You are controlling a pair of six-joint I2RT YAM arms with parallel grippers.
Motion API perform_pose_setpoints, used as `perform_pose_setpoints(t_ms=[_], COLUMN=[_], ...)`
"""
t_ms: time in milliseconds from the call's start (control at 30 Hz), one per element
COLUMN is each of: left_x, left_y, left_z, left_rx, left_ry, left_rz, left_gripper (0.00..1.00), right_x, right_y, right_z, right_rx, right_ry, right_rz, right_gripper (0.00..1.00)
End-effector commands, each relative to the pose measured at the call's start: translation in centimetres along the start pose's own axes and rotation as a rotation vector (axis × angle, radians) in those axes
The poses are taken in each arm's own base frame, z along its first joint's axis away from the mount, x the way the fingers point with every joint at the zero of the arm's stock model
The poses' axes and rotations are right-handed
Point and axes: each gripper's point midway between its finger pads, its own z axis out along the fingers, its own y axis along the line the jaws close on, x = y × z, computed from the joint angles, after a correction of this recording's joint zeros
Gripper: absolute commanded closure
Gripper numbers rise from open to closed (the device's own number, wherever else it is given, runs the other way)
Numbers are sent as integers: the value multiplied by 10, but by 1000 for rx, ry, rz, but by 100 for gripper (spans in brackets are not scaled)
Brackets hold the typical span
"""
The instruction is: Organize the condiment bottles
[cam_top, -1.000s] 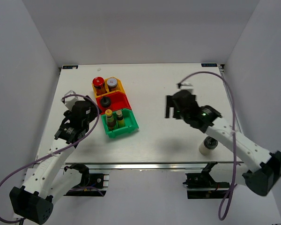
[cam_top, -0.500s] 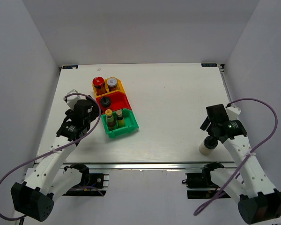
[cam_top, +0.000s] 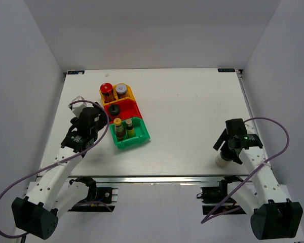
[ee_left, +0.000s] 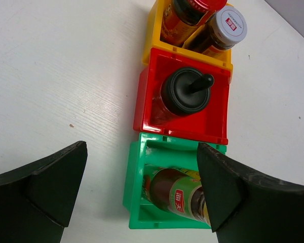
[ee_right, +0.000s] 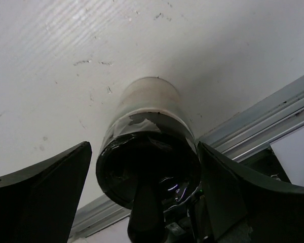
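Three bins stand in a row holding condiment bottles. The yellow bin (cam_top: 131, 94) has a red-capped jar (cam_top: 107, 87) and a silver-capped jar (cam_top: 121, 89). A single black-lidded jar (cam_top: 115, 109) (ee_left: 185, 91) sits in the red bin (ee_left: 147, 96), and a yellow-capped bottle and a cream-capped bottle share the green bin (cam_top: 134, 142). Just left of the bins, my left gripper (cam_top: 95, 123) (ee_left: 142, 167) is open and holds nothing. Another black-lidded jar with a white body (cam_top: 222, 161) (ee_right: 149, 98) stands near the front right edge. My right gripper (cam_top: 225, 151) (ee_right: 142, 152) is open with a finger on either side of its lid.
The table's front edge and its metal rail (ee_right: 253, 126) run right beside the white jar. A purple cable (cam_top: 273, 147) loops off the right arm beyond the table's right side.
The right arm has swung back from the middle of the table to the front right and now sits over the white jar. The left arm has hardly moved.
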Motion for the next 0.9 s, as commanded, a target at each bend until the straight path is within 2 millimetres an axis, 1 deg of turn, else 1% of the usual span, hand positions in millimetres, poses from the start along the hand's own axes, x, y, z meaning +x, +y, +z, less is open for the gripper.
perform_pose_setpoints(t_ms=[0,100,133,167,200,233,300,367,467,500,533,600,667,700,733,767,800,867], left_x=[-5,-5,-4,-6,-6,-7,-8,-7,-8,-7,-8,-9,-10,-9,-8,-9,-9,-10], left_y=[-7,-8,-7,-6,-5,-5,-5,-5,-4,-4,-3,-3,-3,-3,-4,-4,-4,-3], left_z=[-1,-1,0,-1,-2,-2,-3,-4,-5,-4,-4,-5,-5,-4,-4,-3,-3,-4], left_rx=[27,26,20,16,16,17,19,20,18,16,13,11,10,8,8,6,4,-1], left_ry=[-12,-11,-9,-14,-16,-20,-22,-21,-23,-21,-24,-27,-28,-25,-21,-21,-19,-22], left_rz=[-7,-6,-4,-4,-7,-9,-9,-9,-7,-6,-7,-8,-7,-4,-4,-4,-4,-1], left_gripper=[2,2,2,2,2,2,2,2,2,2,2,2,2,2,2,2,2,2], right_x=[13,7,6,6,5,5,3,0,-1,-2,-3,-9,-22,-30,-39,-40,-52,-58], right_y=[0,-1,0,0,0,0,-1,-1,5,7,10,15,23,31,40,52,70,92], right_z=[5,3,4,5,5,5,6,9,14,14,13,11,4,1,-7,-11,-22,-30], right_rx=[-8,4,-2,-4,-4,-2,9,18,-5,-13,-25,-50,-89,-119,-158,-214,-285,-345], right_ry=[49,28,21,18,14,14,6,-2,0,2,0,-15,-57,-84,-109,-105,-153,-170], right_rz=[3,20,22,21,20,21,15,4,-16,-19,-29,-55,-88,-92,-100,-115,-148,-191], right_gripper=[11,11,14,17,25,28,40,40,48,56,60,62,62,62,63,65,67,67])
